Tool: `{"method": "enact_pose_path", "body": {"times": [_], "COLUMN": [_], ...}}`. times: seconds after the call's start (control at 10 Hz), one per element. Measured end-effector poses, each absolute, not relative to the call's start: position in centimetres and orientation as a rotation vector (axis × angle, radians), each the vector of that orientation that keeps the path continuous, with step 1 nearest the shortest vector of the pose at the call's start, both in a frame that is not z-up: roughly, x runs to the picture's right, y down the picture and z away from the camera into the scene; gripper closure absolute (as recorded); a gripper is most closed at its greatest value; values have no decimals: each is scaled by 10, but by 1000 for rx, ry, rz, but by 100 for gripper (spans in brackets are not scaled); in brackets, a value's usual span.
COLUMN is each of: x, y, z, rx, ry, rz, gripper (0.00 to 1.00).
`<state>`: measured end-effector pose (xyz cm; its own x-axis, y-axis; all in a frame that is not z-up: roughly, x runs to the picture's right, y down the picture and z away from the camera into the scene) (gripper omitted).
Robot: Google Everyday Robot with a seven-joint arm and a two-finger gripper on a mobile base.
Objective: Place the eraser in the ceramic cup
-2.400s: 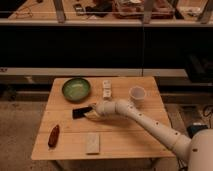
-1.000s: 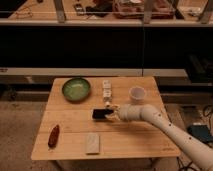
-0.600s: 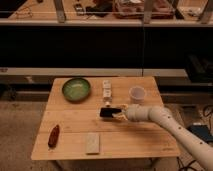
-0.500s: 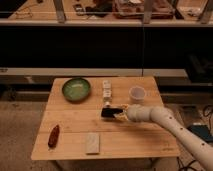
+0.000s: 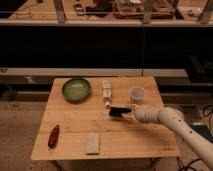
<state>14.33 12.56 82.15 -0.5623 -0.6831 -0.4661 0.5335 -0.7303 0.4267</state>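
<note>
I have the gripper (image 5: 126, 113) clamped on the eraser (image 5: 118, 111) mid-table; next I'd carry it toward the ceramic cup (image 5: 137, 93) near the table's (image 5: 75, 137) far right edge.

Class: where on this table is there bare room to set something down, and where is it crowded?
Bare wood lies between the green bowl and red object, and along the table's front right. Crowded: the gripper, shut on the eraser, beside the ceramic cup.
</note>
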Motion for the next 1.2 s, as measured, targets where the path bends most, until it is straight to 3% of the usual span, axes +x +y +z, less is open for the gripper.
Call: {"method": "enact_pose_path", "body": {"times": [1.2], "x": [260], "y": [96], "z": [791], "rx": [532], "ry": [-79], "rz": [-2251], "gripper": [100]}}
